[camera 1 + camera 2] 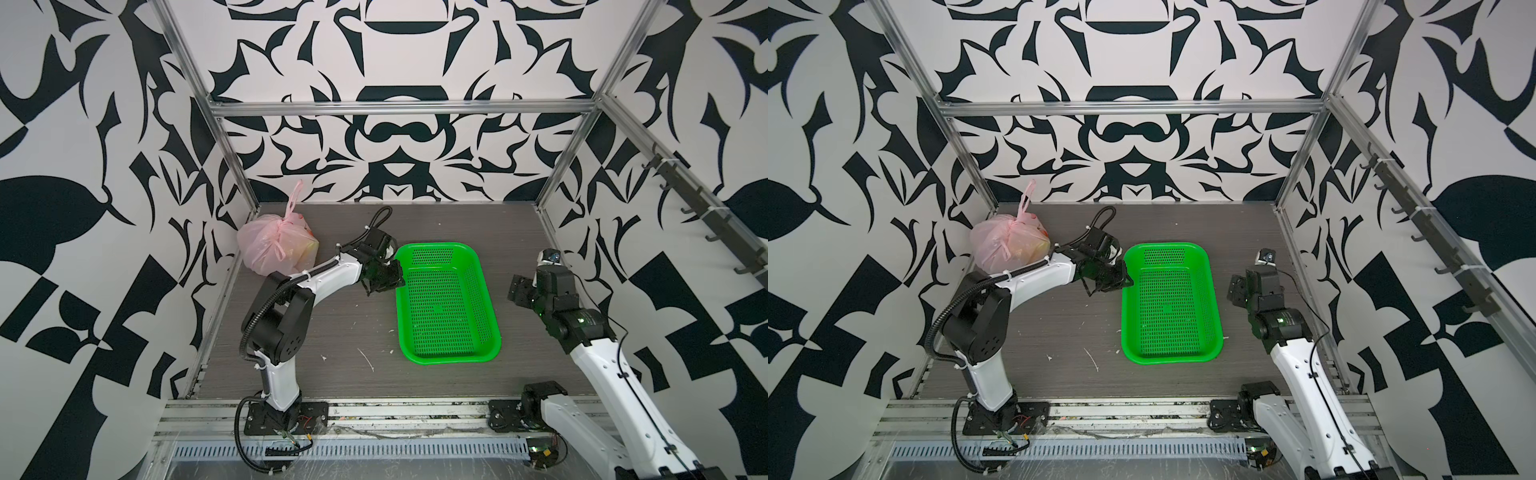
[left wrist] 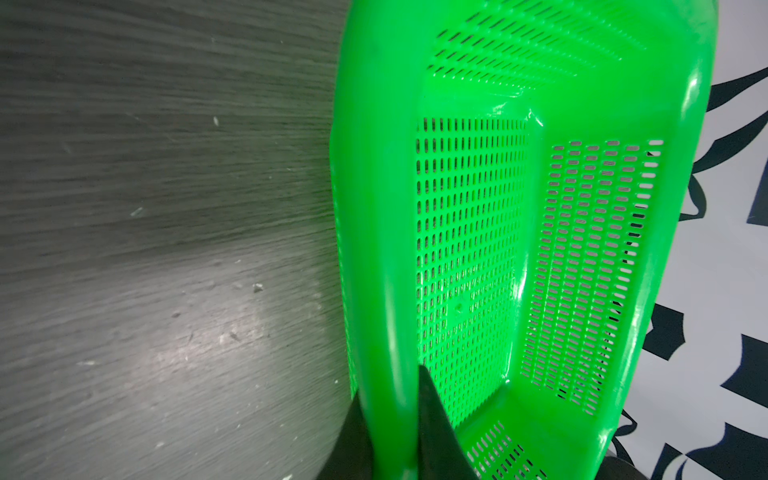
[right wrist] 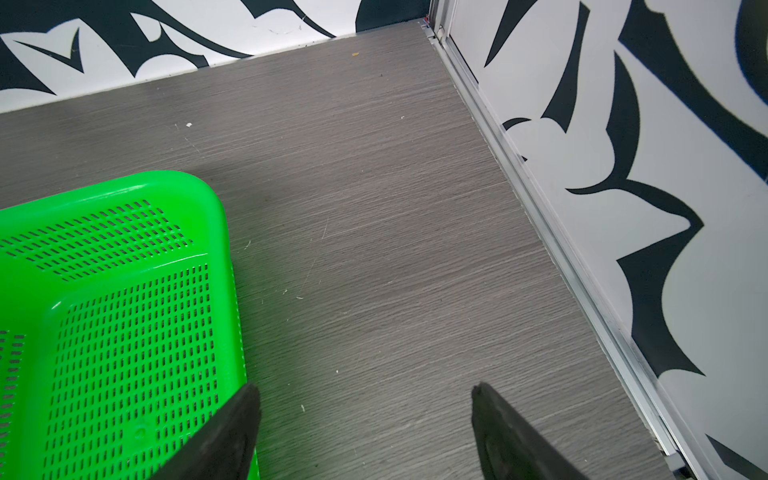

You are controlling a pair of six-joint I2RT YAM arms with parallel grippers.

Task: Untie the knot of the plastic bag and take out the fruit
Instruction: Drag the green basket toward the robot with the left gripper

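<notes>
The grey table [image 1: 332, 332] carries everything. In its middle stands the green basket [image 1: 451, 358], and it is empty: no fruit lies in it. The plastic bag [image 1: 266, 249] sits in the far left corner of the table, close to the wall and well apart from the basket. It looks full and closed.

The left gripper [image 2: 390, 386] is clamped on the basket's rim at its far left corner, one finger inside and one outside. The right gripper [image 3: 365, 388] hangs over bare table just beside the basket's right side, its jaws wide apart and holding nothing.

The fruit [image 1: 308, 248] shows only as yellowish and reddish shapes through the film. The knot [image 1: 286, 223] on top of the bag is tied, with a handle loop standing above it.

It seems that the real work is not yet begun. The untying and the taking out both remain, and neither gripper is at the bag.
</notes>
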